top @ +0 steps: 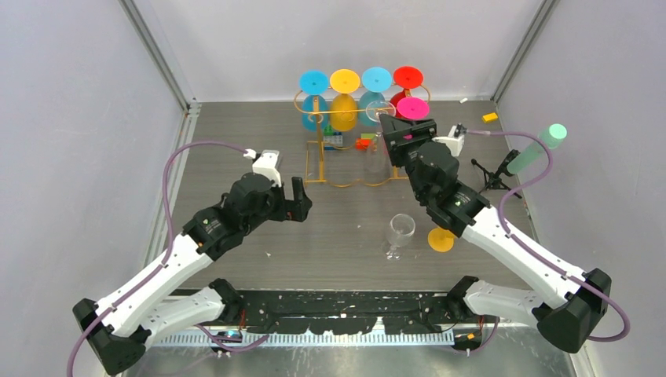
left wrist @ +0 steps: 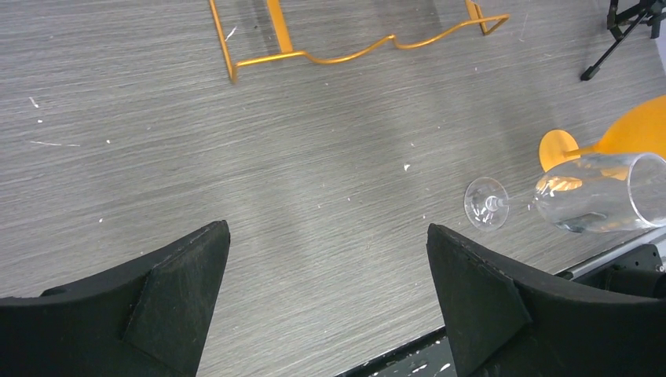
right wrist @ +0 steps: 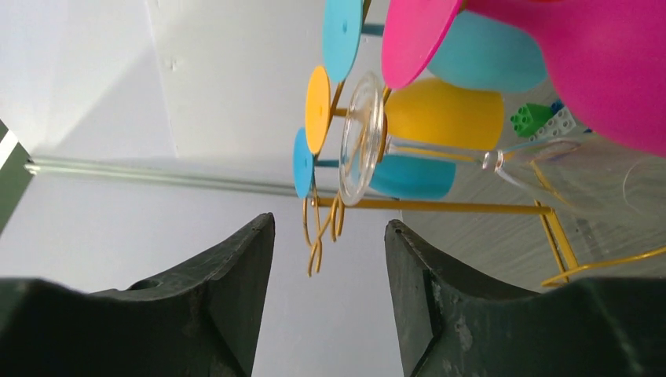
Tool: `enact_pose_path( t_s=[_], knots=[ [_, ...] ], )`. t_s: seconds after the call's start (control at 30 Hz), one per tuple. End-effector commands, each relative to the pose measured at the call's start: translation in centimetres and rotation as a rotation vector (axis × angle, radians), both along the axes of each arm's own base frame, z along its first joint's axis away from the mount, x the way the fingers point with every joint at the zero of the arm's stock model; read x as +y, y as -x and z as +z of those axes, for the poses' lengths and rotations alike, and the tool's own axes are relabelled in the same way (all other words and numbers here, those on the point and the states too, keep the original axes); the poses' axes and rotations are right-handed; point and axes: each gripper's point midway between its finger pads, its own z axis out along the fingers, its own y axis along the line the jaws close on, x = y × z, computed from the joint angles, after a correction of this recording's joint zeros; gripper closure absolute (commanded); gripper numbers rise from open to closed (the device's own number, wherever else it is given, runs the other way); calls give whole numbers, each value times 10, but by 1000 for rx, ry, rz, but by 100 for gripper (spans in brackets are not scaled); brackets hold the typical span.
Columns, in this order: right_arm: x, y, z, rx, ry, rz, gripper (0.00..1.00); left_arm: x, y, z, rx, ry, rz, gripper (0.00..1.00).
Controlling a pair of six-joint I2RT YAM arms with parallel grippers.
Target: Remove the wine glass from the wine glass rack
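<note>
The gold wire wine glass rack (top: 345, 157) stands at the back middle. Blue, yellow, cyan, red and pink wine glasses hang from it upside down, and a clear wine glass (top: 379, 110) hangs at its near right. My right gripper (top: 407, 126) is open and empty, level with the rack's top, beside the pink glass (top: 412, 107). In the right wrist view the clear glass's foot (right wrist: 361, 137) is just beyond the open gripper (right wrist: 330, 224), and the pink glass (right wrist: 597, 63) is close by. My left gripper (top: 292, 195) is open and empty over the table (left wrist: 327, 229).
A clear glass (top: 400, 230) stands upright on the table, an orange glass (top: 440, 239) beside it, half under my right arm; both show in the left wrist view (left wrist: 605, 192). Toy bricks (top: 363, 143) lie under the rack. A green tube (top: 542, 145) on a tripod stands right.
</note>
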Motion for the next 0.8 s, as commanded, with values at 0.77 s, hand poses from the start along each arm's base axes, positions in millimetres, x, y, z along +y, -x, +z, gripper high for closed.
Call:
enact_pose_path(
  t_s=[0.77],
  knots=[
    [-48, -28, 23, -6, -42, -347, 59, 5, -21, 29, -160, 40, 59, 0]
  ],
)
